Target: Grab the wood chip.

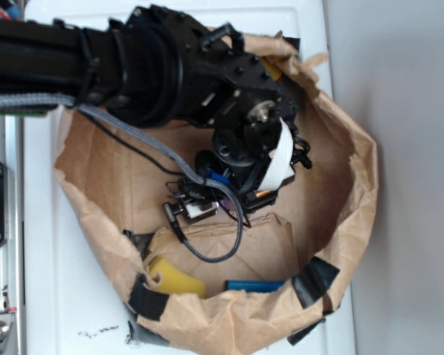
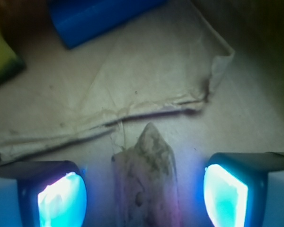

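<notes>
Wrist view: gripper point(image 2: 144, 194) spread open, pads point(image 2: 61, 198) straddling the wood chip point(image 2: 146, 175) lengthwise on the paper bag's point(image 1: 340, 192) floor, so closing would pinch its flat sides.

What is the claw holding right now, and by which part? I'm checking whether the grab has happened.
Nothing yet. The claw is open, and the wood chip lies between its pads, with a gap on each side.

Blue block point(image 2: 99, 16), yellow sponge point(image 1: 176, 279), torn paper flap point(image 2: 132, 80), paper bag point(image 1: 351, 185).
</notes>
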